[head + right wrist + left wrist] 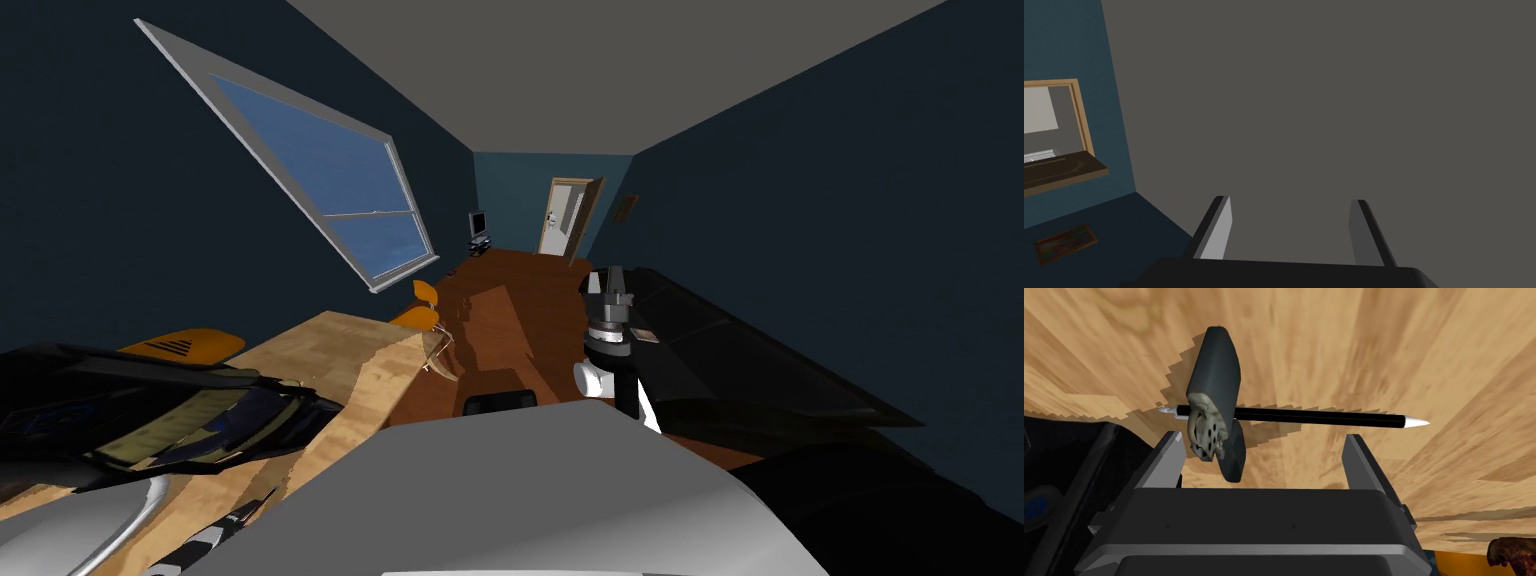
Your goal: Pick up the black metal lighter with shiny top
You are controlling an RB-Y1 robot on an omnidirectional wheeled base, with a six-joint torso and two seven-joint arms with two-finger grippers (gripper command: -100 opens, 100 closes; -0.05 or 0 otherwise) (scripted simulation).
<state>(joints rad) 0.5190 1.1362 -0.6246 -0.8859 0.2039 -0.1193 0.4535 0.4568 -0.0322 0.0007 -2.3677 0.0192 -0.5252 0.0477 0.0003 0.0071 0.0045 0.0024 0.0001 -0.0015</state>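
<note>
The lighter [1216, 378] is a dark body with a pale, perforated top. It lies on the light wooden table [1424, 348], across a black pen [1324, 417] with a white tip. My left gripper [1264, 455] hovers open just short of it. The lighter's top end sits close beside one of the fingers [1171, 450], and nothing is between the pads. The table [340, 350] lies to my left in the head view. My right gripper [612, 280] is raised in front of me, away from the table, its fingers [1216, 227] standing open and empty.
A dark bag [150, 410] lies on the table close to the left gripper, where its edge [1054, 478] shows beside the hand. An orange chair stands at the table's far end. A long black sofa [760, 370] runs along the right.
</note>
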